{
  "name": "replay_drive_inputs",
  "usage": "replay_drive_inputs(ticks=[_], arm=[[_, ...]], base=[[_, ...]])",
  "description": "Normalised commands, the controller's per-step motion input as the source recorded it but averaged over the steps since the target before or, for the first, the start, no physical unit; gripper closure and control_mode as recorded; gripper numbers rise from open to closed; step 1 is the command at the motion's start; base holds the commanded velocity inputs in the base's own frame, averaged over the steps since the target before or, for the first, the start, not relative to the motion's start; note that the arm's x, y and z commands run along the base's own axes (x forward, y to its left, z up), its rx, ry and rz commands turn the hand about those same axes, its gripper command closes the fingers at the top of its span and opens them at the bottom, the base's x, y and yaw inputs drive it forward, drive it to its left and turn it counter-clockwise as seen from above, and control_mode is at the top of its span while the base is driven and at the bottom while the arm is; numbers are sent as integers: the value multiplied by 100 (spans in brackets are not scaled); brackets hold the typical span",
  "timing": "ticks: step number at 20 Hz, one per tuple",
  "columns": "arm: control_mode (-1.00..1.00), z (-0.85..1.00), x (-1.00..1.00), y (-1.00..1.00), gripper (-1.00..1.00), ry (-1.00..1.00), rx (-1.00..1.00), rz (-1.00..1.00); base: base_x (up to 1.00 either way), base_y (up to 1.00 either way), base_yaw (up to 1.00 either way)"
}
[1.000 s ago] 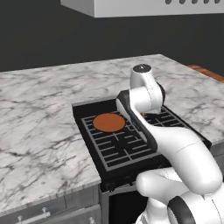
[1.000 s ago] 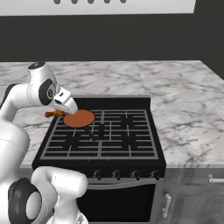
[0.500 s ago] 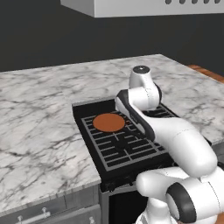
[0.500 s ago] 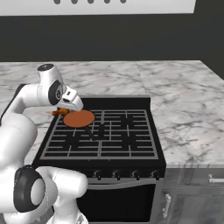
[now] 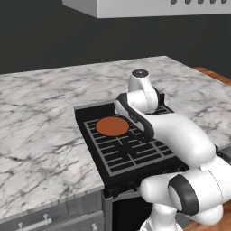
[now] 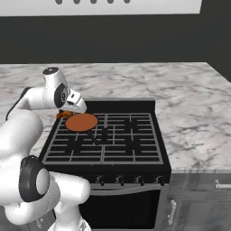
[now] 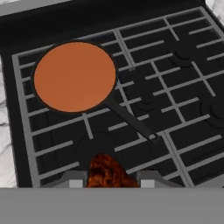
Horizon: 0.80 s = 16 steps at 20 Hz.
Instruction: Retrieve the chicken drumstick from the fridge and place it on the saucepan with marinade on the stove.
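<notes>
Since the earlier frames the white arm has leaned further forward over the range, carrying its load closer to the pan; pan and range lie as before. One shallow round dark saucepan with marinade [image 7: 75, 76] sits on the back left burner of the black gas stove with grey metal grates [image 7: 175, 92], showing as a flat orange-brown disc with nothing lying on its surface. Its single thin dark handle runs from the rim toward the middle of the grates, ending near the centre burner. One small golden-brown, lumpy chicken drumstick [image 7: 106, 173] sits clamped between the two dark finger tips of the gripper [image 7: 108, 180], held above the grate just short of the pan's rim and not over the disc. From the right base view the drumstick [image 6: 64, 114] peeks out orange beneath the white hand, just beside the left edge of the saucepan [image 6: 81, 122]. From the left base view the pan [image 5: 112, 126] lies just left of the arm's dark-banded forearm. One row of knobs [image 6: 130, 180] lines the stove's front edge. Grey-veined white marble countertop [image 6: 189, 99] flanks the stove on both sides, and one pale range hood [image 5: 149, 6] hangs above.
</notes>
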Motion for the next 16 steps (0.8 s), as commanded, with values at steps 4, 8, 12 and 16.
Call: replay_drive_inputs(ticks=[4,8,12,16], arm=[[-100,-9,36,11,100,0,0,0],[-100,-15,42,4,100,0,0,0],[-100,-26,42,4,100,0,0,0],[-100,-29,38,10,100,0,0,0]], base=[[0,0,0],[0,0,0],[0,0,0],[0,0,0]])
